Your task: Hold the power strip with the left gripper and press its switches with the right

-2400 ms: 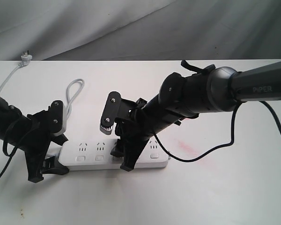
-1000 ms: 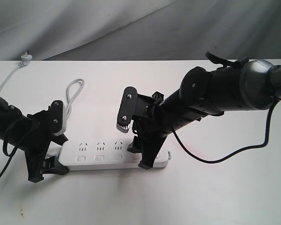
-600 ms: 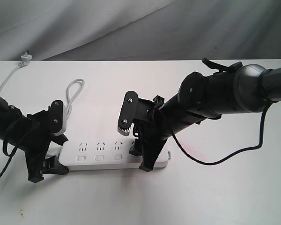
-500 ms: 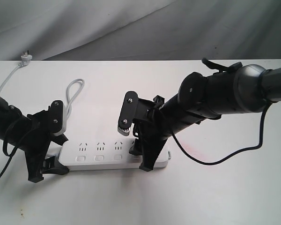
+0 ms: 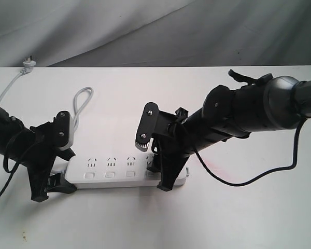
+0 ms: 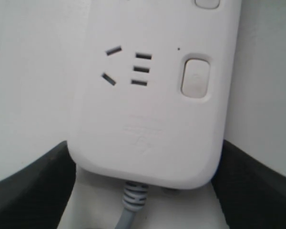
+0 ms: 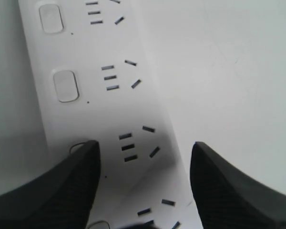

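You are gripping the white power strip [image 5: 101, 168] at its cord end.
Your left end effector [image 5: 54, 171] is pinching the smooth, round-cornered plastic bar across its width; it is lying flat, parallel to the far edge of the table [image 5: 249, 218] and well in from it. Your right end effector [image 5: 154, 166] is standing spread, one black finger covering part of one of the switches [image 5: 110, 175]. Embossed marks by the ribbed grey cord [image 6: 131, 205] are showing too faintly to read.

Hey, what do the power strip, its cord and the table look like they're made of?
The strip looks like hard moulded plastic: white and smooth, with a soft sheen and rounded corners. The cord seems to be flexible grey-white rubber or PVC, ribbed where it enters the strip. The table is white, matte and faintly stained. It may be laminate or painted board; I cannot tell which.
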{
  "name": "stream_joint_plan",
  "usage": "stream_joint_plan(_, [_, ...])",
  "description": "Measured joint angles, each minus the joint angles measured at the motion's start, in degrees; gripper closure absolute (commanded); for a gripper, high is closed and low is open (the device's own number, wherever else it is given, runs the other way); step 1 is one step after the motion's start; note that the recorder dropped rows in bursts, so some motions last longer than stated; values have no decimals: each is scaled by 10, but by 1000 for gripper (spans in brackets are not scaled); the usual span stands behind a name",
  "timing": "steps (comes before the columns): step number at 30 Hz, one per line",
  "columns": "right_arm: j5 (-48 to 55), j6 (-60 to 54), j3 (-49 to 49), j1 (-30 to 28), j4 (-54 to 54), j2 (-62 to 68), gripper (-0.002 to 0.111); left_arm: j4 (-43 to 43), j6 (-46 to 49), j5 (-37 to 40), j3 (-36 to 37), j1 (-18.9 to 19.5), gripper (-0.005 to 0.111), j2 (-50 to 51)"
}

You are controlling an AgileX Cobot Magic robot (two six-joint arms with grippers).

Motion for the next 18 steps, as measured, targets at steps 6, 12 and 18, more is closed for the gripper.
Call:
stream_joint_plan(6, [-7,0,3,0,2,-1,55,0,0,0,0,0,59,0])
stream_joint_plan(12, [-7,0,3,1,2,-1,55,0,0,0,0,0,59,0])
stream_joint_plan(18, [-8,0,3,1,2,-2,55,0,0,0,0,0,59,0])
